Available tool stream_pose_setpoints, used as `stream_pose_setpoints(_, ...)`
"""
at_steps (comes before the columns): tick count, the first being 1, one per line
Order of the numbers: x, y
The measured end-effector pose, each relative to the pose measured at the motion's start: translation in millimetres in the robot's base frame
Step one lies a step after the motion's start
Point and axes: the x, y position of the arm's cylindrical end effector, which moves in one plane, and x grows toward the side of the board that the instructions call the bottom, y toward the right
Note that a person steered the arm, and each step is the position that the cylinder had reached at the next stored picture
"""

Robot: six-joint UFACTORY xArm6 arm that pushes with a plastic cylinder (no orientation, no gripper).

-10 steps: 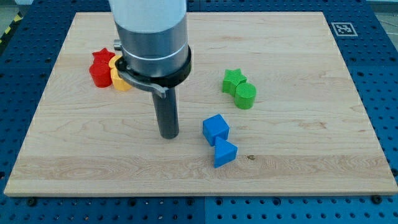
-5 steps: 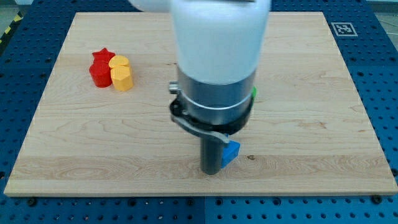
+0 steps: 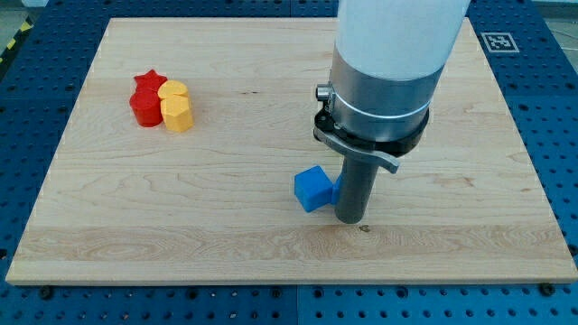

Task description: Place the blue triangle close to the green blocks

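My tip [image 3: 350,219] rests on the board just right of the blue cube [image 3: 312,190], at the view's lower middle. A sliver of blue [image 3: 335,188] shows between the cube and the rod. It looks like part of the blue triangle, and the rod hides the rest of it. The arm's wide body covers the place where the green blocks were, so they do not show.
A red star [image 3: 144,97] and a yellow block [image 3: 176,106] touch each other at the view's upper left. A black-and-white tag [image 3: 499,41] sits at the board's top right corner. The wooden board [image 3: 108,226] ends in blue perforated table on all sides.
My tip has moved from the left of the blue blocks, along their lower side, to their right. The blue triangle has shifted up behind the rod. The arm now hides the green blocks.
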Motion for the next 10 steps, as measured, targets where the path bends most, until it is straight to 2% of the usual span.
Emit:
stream_pose_setpoints(5,-40,0)
stream_pose_setpoints(10,-60,0)
